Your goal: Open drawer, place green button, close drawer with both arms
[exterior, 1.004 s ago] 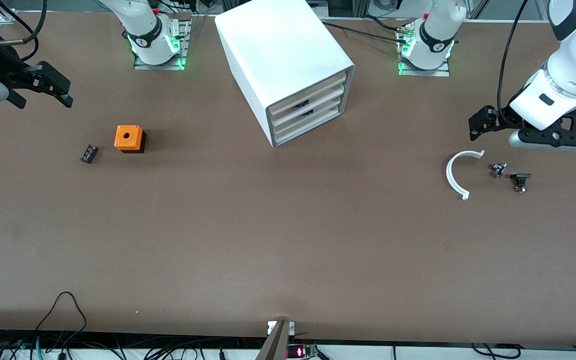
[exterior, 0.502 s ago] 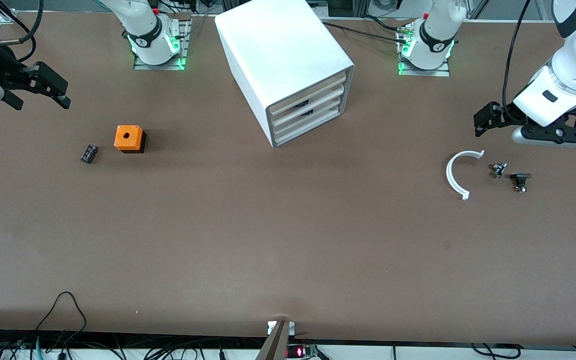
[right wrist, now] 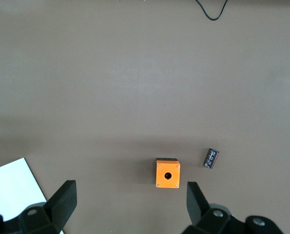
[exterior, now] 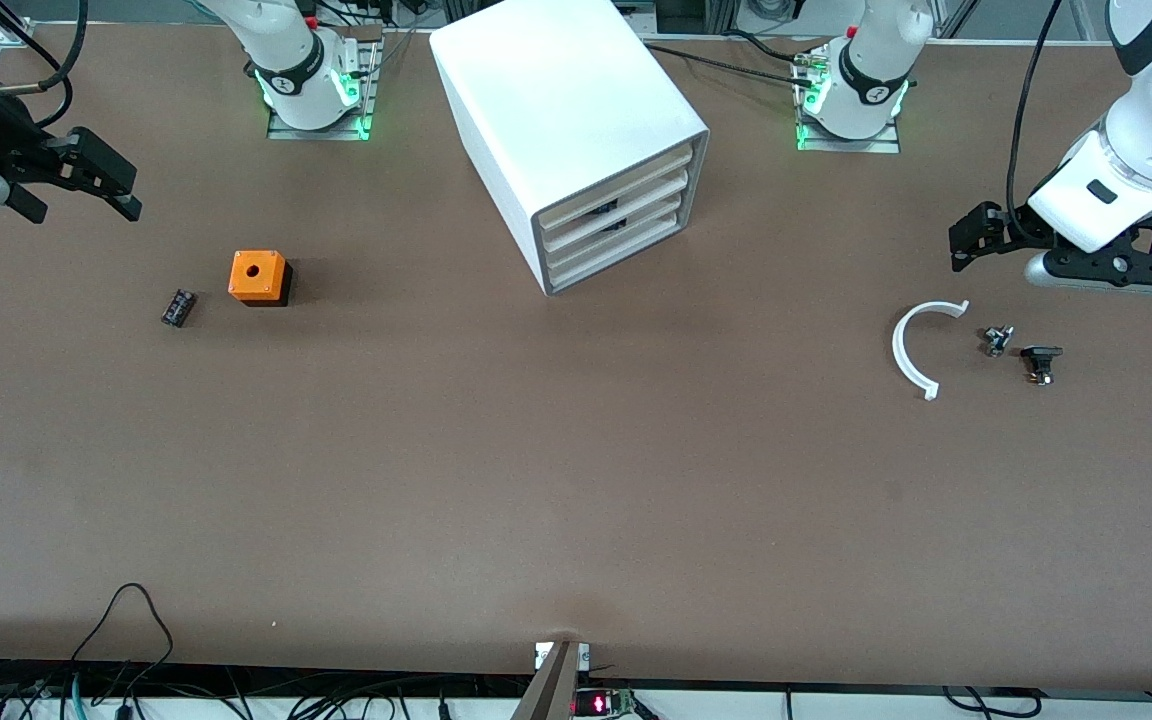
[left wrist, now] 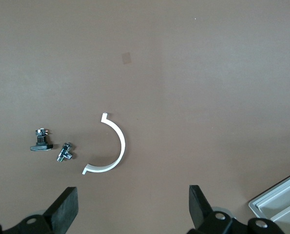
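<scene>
The white cabinet (exterior: 576,120) stands between the two bases, and its three cream drawer fronts (exterior: 616,210) are all pushed in flush. No button with a green cap shows in any view. My left gripper (exterior: 966,240) hovers open and empty over the table at the left arm's end, above a white arc piece (exterior: 911,350). In the left wrist view the gripper (left wrist: 132,209) holds nothing. My right gripper (exterior: 106,180) hovers open and empty at the right arm's end, and in the right wrist view (right wrist: 130,204) it is also empty.
An orange cube with a round hole (exterior: 258,276) and a small black ribbed part (exterior: 177,307) lie at the right arm's end. A small silver part (exterior: 997,340) and a small black part (exterior: 1040,362) lie beside the white arc. Cables run along the front edge.
My left gripper has barely moved. My right gripper has stayed in place. Nothing on the table has moved.
</scene>
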Tool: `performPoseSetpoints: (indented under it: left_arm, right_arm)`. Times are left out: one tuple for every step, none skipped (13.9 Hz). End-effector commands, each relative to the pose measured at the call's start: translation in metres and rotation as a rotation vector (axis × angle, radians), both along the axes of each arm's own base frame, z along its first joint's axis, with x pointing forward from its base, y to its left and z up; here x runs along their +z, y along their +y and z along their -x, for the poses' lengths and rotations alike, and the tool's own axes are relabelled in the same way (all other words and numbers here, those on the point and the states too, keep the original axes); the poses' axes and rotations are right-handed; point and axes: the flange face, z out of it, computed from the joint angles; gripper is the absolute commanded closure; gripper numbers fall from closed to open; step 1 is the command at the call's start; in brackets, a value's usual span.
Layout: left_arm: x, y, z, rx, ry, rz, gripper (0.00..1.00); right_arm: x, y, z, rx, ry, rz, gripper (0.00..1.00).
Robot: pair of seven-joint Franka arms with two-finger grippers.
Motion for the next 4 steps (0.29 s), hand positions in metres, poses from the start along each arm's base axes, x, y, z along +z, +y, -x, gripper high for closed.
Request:
performPoseSetpoints:
  left_arm:
    - [0.0116, -0.0021, 0.0055, -0.02, 0.026, -0.009, 0.0]
    - [0.0106, -0.003, 0.0063, -0.018, 0.037, -0.008, 0.0]
    - [0.0105, -0.0027, 0.0072, -0.018, 0.04, -0.01, 0.0]
    - [0.0104, -0.0029, 0.0073, -0.016, 0.041, -0.009, 0.0]
  right_arm:
    - [0.0057, 0.0, -0.0017, -0.001, 0.003, -0.007, 0.0]
    - [0.0057, 0.0, -0.0017, -0.001, 0.003, -0.007, 0.0]
    - [0.0057, 0.0, -0.0017, -0.001, 0.003, -0.007, 0.0]
    - [0.0064, -0.0003, -0.0017, 0.0, 0.001, -0.004, 0.0]
